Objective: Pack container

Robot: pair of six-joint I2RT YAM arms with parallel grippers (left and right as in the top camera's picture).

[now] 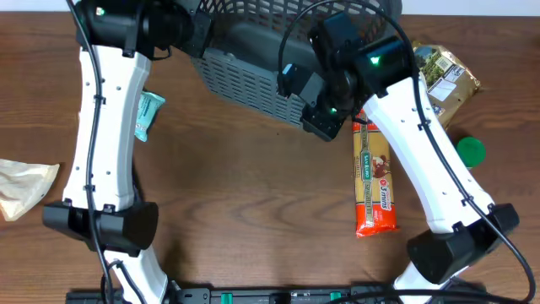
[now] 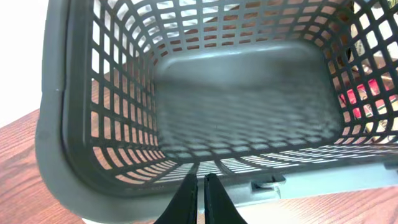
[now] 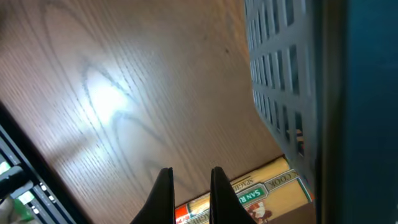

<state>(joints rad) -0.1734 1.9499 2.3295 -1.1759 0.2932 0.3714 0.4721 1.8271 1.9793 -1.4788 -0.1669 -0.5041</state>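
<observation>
Nearest, on the robot's side of the container, a long pasta packet lies flat on the table, ending just short of the container's right corner. A crumpled paper bag lies well off to the container's left. The right hand hangs left of the packet's end beside that corner, clenched to a slit and empty. A teal packet sits left of the container, and a green cap and a brown packet lie to its right. The left hand is clenched too, grasping nothing, with its tips over the container's near rim and a bare floor below.

As I judge it, the right arm crowds the lattice wall, so a swing toward the pasta could shove the container. The long packet may also snag the rim if lowered crosswise.

The table is brown wood grain, glossy enough to throw back a lamp. Beyond the container only blank white shows.
</observation>
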